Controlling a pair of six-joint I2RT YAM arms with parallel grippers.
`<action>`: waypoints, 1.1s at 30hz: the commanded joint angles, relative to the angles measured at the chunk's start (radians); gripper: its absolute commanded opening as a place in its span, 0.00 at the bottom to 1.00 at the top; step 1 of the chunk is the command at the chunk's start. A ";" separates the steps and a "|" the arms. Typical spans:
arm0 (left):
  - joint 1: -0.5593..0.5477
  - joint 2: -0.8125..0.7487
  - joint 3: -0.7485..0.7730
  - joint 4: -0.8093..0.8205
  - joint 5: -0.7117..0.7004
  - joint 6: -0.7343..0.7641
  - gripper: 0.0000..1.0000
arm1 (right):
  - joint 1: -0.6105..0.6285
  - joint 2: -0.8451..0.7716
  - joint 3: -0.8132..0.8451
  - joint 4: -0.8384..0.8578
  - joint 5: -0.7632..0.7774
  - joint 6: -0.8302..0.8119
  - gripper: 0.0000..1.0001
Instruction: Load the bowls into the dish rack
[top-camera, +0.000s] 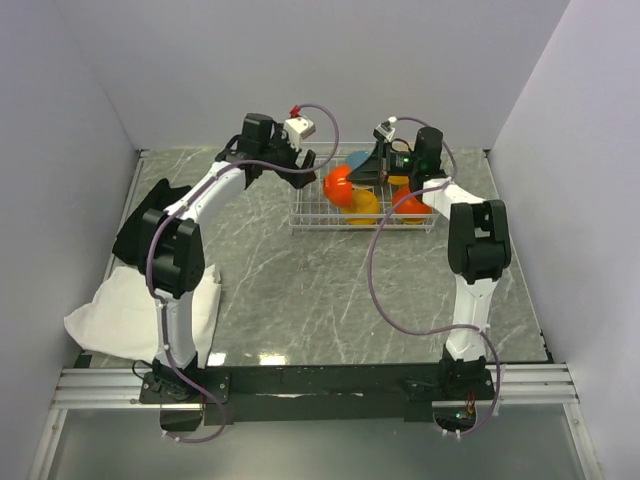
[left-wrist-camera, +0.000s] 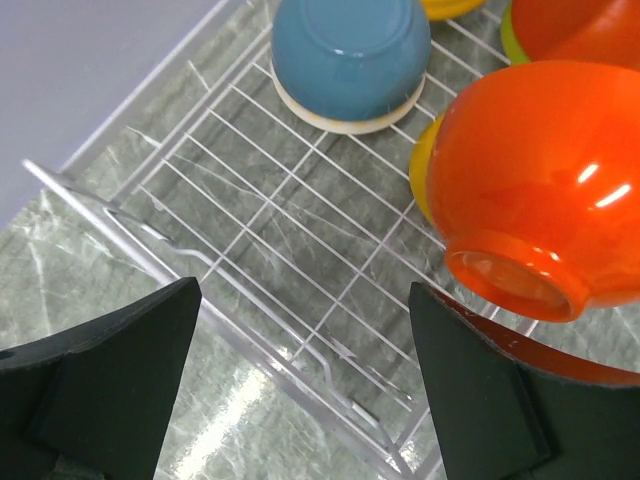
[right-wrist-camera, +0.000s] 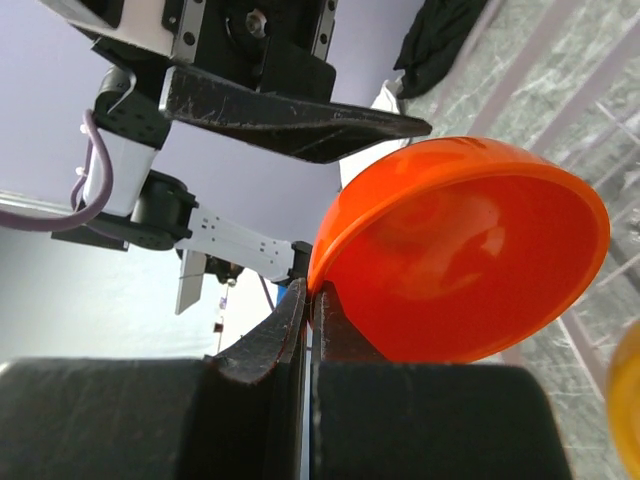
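Note:
The wire dish rack (top-camera: 310, 215) stands at the back of the table. My right gripper (top-camera: 362, 176) is shut on the rim of an orange bowl (top-camera: 338, 182) and holds it tilted over the rack's left part; the pinch shows in the right wrist view (right-wrist-camera: 312, 300) on the bowl (right-wrist-camera: 460, 260). In the rack lie a second orange bowl (top-camera: 412, 208), a yellow-centred bowl (top-camera: 362, 205) and a teal bowl (left-wrist-camera: 350, 60), upside down. A lime green rim (left-wrist-camera: 510, 30) peeks beside an orange bowl (left-wrist-camera: 580, 25). My left gripper (left-wrist-camera: 300, 300) is open and empty above the rack's left edge, next to the held bowl (left-wrist-camera: 540, 190).
A white cloth (top-camera: 140, 310) lies crumpled at the near left beside the left arm's base. Grey walls close the back and both sides. My two grippers are close together over the rack. The rack's left floor (left-wrist-camera: 260, 230) is bare wire.

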 joint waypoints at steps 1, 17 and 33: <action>-0.024 0.021 0.053 0.018 -0.019 0.035 0.92 | 0.000 0.033 -0.006 0.130 -0.020 0.047 0.00; -0.065 0.124 0.135 -0.046 -0.059 0.105 0.90 | 0.000 0.099 0.017 0.133 -0.022 0.053 0.00; -0.088 0.119 0.109 -0.029 0.038 0.073 0.88 | -0.021 0.065 0.062 -0.299 0.029 -0.289 0.00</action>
